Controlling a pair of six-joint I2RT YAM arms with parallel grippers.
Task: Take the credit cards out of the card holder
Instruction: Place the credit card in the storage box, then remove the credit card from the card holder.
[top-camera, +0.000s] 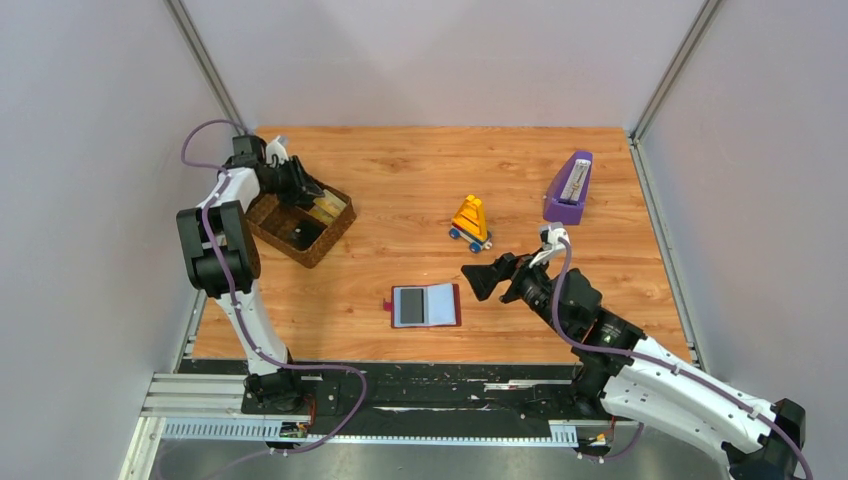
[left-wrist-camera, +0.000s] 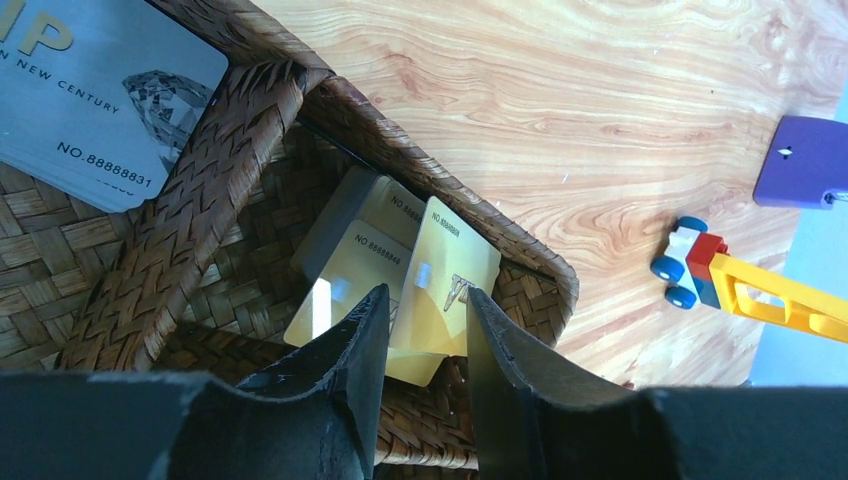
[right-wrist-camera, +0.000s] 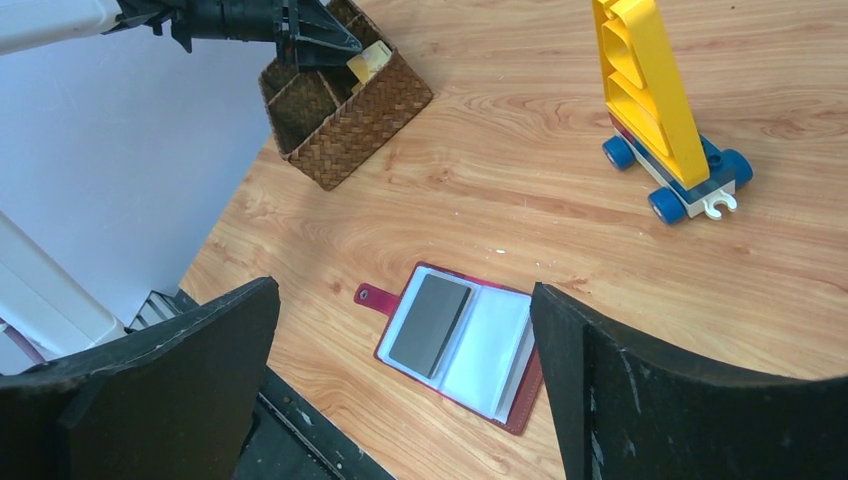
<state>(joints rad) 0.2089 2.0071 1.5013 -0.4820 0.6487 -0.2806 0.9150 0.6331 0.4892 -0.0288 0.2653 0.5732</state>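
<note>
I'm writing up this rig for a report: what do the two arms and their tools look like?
The left arm and right arm have white link shells and black joint housings. A purple cable runs along each. The left tool and right tool each have two flat matte-black fingers.

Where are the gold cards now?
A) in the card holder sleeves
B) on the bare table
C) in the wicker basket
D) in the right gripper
C: the gold cards lie in a compartment of the wicker basket, beneath the open left gripper.
</note>
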